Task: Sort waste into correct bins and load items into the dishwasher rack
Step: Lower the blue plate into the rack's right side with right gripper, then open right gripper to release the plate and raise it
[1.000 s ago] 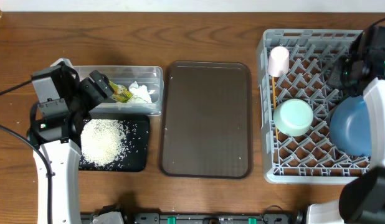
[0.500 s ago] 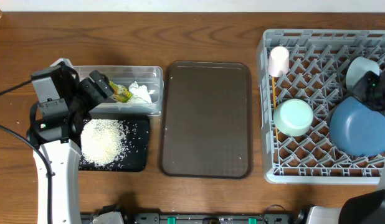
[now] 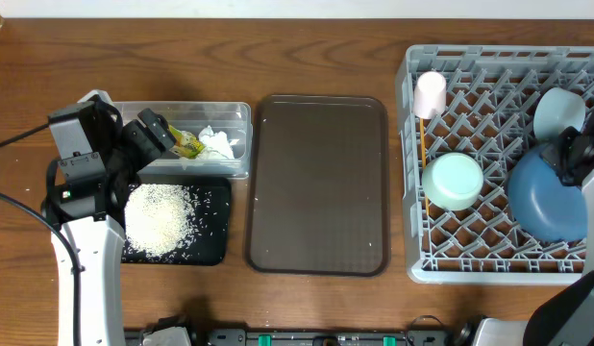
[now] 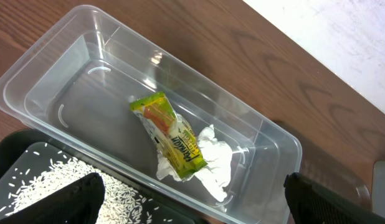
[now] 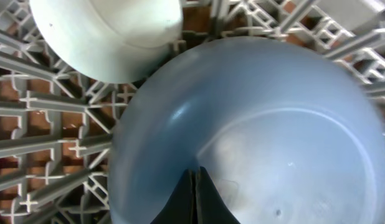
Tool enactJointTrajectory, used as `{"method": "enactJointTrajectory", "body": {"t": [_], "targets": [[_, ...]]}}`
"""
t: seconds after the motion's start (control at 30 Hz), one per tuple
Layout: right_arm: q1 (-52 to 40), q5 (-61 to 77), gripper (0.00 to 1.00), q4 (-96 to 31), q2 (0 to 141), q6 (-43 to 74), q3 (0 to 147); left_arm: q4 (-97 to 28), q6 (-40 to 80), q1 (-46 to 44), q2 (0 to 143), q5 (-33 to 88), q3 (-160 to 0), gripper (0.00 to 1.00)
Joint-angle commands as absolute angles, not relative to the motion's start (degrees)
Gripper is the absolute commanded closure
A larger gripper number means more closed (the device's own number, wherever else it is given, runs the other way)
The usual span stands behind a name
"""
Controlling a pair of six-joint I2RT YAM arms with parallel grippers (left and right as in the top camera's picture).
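The clear tub (image 3: 235,111) holds the yellow-green wrapper (image 4: 171,137) on the white tissue (image 4: 211,165). My left gripper (image 4: 194,196) is open and empty above the tub's near wall; it also shows in the overhead view (image 3: 155,135). Rice (image 3: 160,219) lies on the black tray (image 3: 212,252). The grey rack (image 3: 484,67) holds the pink cup (image 3: 430,94), pale green bowl (image 3: 453,181), blue plate (image 3: 545,200), light blue bowl (image 3: 556,112) and chopsticks (image 3: 423,154). My right gripper (image 5: 195,182) is shut and empty just over the blue plate (image 5: 273,124), beside the light blue bowl (image 5: 111,37).
The brown serving tray (image 3: 318,183) lies between the bins and the rack, with nothing on it. Rice grains also show at the lower left of the left wrist view (image 4: 43,180). The left arm's body stands at the table's left front.
My right arm has drawn back from the rack's far right corner toward the front, uncovering the light blue bowl there. The left arm has not moved.
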State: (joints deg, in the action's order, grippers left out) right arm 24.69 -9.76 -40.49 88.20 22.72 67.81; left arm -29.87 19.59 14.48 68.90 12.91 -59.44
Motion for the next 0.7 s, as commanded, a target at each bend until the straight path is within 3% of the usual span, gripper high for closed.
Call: {"method": "enactJointTrajectory", "body": {"t": [0.0,0.2,0.33,0.43,0.53,0.6,0.67], "targets": [[24.77,-4.54,0.99,-37.82,88.51,19.49,66.96,-29.95,19.09,14.72,69.14,12.36,-59.24,0.05],[24.67,10.79,0.98,-33.15,88.49,11.40,67.09,-29.95,19.09,14.72,69.14,12.36,-59.24,0.05],[23.70,19.92,0.89,-31.42,88.49,6.92,67.11,-29.95,19.09,14.72,69.12,12.36,-59.24,0.05],[21.45,25.89,0.69,-30.39,88.49,3.40,67.11,-29.95,19.11,14.72,69.14,12.36,-59.24,0.05],[18.46,28.73,0.39,-28.60,88.49,1.23,67.11,-29.95,19.09,14.72,69.14,12.36,-59.24,0.05],[16.03,28.23,0.01,-27.51,88.49,-1.26,67.11,-29.95,19.09,14.72,69.14,12.36,-59.24,0.05],[13.58,25.80,0.01,-26.94,88.49,-5.82,67.11,-29.95,19.09,14.72,69.14,12.36,-59.24,0.05]]}}
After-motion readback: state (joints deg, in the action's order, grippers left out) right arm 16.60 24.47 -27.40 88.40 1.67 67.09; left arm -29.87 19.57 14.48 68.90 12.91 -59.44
